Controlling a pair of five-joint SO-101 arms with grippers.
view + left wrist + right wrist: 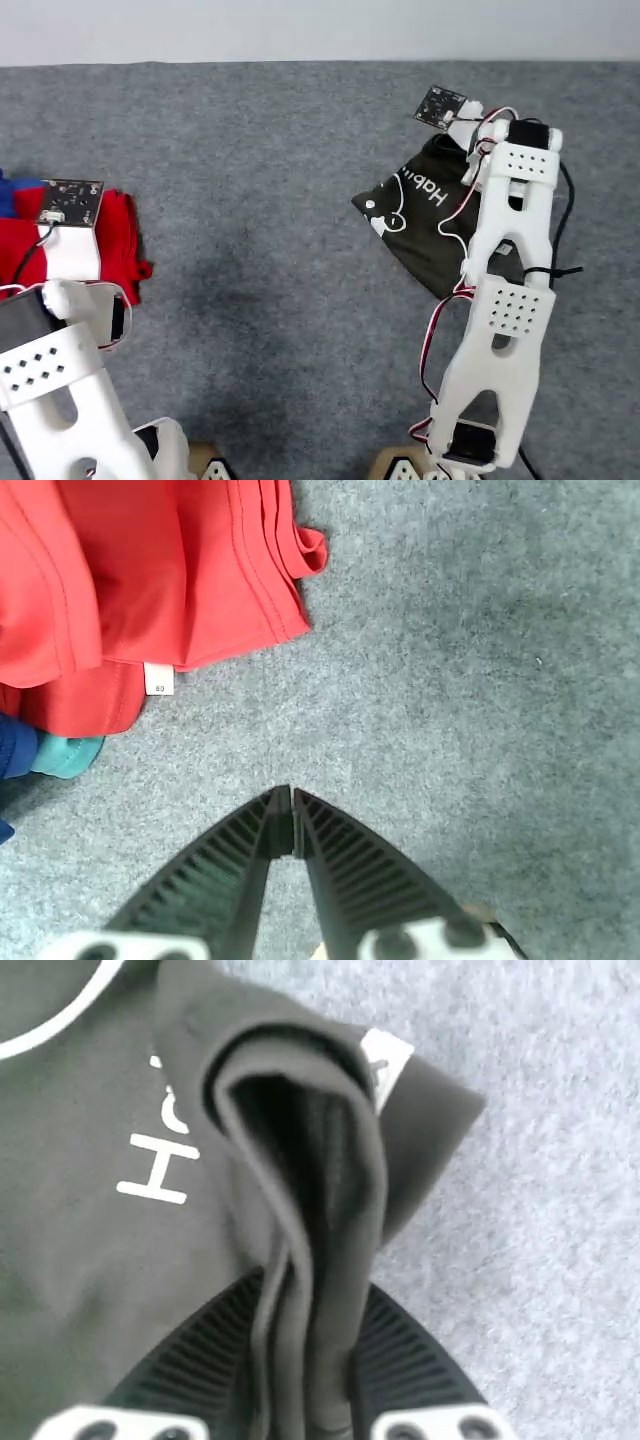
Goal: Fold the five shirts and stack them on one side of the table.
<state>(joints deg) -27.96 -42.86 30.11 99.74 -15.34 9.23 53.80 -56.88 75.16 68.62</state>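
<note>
Right fingers point(410, 1355) are clamped on a bunched ridge of the dark shirt point(120, 1290), with several layers of cloth squeezed between them. That shirt, with its white print, lies roughly folded on the right side of the worktop point(250, 200), under my right arm. Left fingers point(225, 870) are closed tip to tip with nothing between them, hanging over bare surface just beside the red shirt point(150, 570). The red shirt sits at the left edge, on top of a blue shirt point(12, 748) and a bit of teal cloth point(65, 755), so I take that as the stack.

My worry is the grip itself. I have a thick pinch of layers rather than a clean edge, so a lift could let the inner layers slide out and the fold would open. If I drag instead, the cloth may catch on the surface and bunch up. The stack is well apart from the dark shirt, so a long carry gives the loose part time to swing and unfold. My left arm sits near the stack and could nudge the red shirt, whose hems already lie loose.

Grey, felt-like covering spreads over the whole worktop, matte and slightly fuzzy. Beyond its far edge I see a pale wall point(300, 30).
</note>
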